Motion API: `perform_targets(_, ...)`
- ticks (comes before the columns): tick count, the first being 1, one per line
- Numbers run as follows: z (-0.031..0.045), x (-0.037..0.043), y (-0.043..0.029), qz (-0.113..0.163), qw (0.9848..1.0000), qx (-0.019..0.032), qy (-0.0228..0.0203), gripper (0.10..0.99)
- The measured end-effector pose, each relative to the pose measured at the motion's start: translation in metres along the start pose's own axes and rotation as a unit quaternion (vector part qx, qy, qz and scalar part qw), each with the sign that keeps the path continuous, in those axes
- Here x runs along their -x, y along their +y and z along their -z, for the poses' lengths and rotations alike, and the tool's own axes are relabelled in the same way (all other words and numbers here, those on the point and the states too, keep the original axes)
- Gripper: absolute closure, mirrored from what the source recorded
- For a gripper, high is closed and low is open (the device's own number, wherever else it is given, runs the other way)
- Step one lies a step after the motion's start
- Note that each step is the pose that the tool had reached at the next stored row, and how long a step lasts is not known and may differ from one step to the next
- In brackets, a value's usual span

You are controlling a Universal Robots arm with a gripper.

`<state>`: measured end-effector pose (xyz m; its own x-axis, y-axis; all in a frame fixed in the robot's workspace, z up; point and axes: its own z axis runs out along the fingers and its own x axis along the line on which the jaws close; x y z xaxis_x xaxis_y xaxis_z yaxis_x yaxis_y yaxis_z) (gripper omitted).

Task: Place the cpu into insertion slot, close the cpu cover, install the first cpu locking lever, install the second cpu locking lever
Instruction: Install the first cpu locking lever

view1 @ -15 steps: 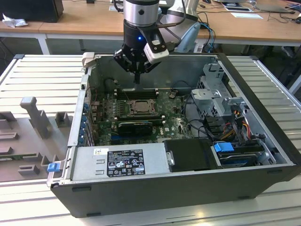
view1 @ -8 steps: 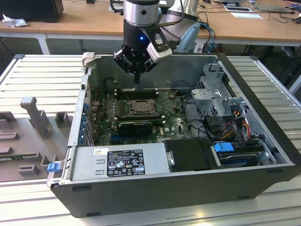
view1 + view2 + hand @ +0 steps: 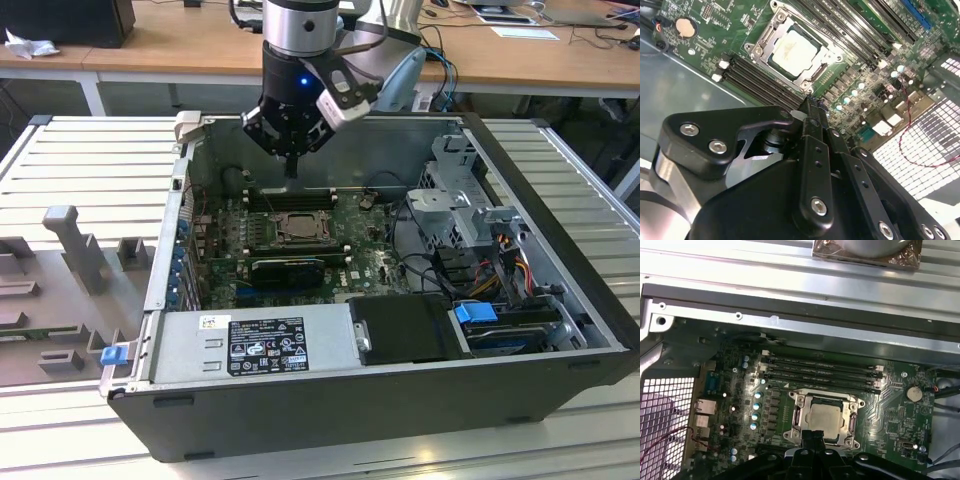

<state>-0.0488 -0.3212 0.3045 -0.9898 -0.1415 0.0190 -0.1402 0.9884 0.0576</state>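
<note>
The cpu lies flat in the insertion slot on the green motherboard, its pale face showing through the window of the cpu cover. The grey cover frame lies down around the chip. My gripper hangs inside the open computer case, above the memory slots just behind the socket and clear of the board. In both wrist views its black fingers are pressed together with nothing between them. I cannot tell how the locking levers stand.
Long black memory slots run beside the socket. A black card sits in front of it. The power supply sits at the front left in the exterior view; a drive cage and loose cables crowd the case at the exterior view's right. The case wall rises behind the board.
</note>
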Motion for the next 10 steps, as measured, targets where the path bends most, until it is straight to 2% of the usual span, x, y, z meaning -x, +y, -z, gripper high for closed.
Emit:
perform_targets(5,-0.0001,-0.0001,0.0000,0.025,0.9997,-0.0005,0.0012,0.980)
perform_targets(7,-0.0014,-0.0048,0.0007,0.027,0.9996,0.0009,-0.0006,0.980)
perform_targets(10,-0.0049,-0.0074,0.0008,0.021,0.9998,0.0009,-0.0020,0.980)
